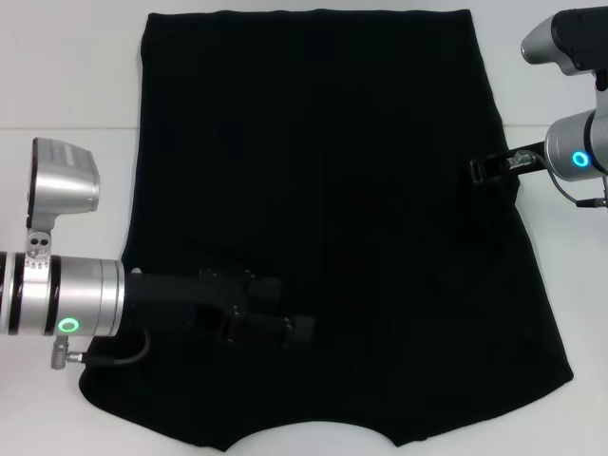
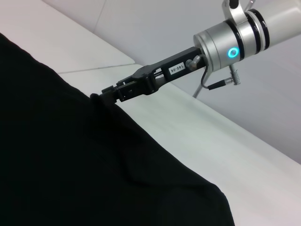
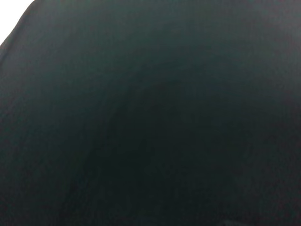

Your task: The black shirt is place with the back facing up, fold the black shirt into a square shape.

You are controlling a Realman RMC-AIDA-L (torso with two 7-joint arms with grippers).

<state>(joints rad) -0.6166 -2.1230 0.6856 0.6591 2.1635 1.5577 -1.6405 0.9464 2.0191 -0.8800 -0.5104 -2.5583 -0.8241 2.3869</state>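
The black shirt (image 1: 313, 142) is being pinched at its right edge by the right gripper (image 1: 478, 171), jaws closed on fabric; the left gripper (image 1: 285, 328) is being held low over it, jaws open.

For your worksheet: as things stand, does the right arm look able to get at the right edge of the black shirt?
Probably yes: the right gripper is already at the black shirt's right edge, nothing between.

You are looking down at a white table (image 1: 66, 85) with a smooth, matte top, evenly lit, with no hard shadows. A thin seam line crosses its surface near the left edge and shows again toward the right edge. In the left wrist view the table's far edge meets a pale grey wall (image 2: 155, 23), plain and bare, with a faint diagonal crease.
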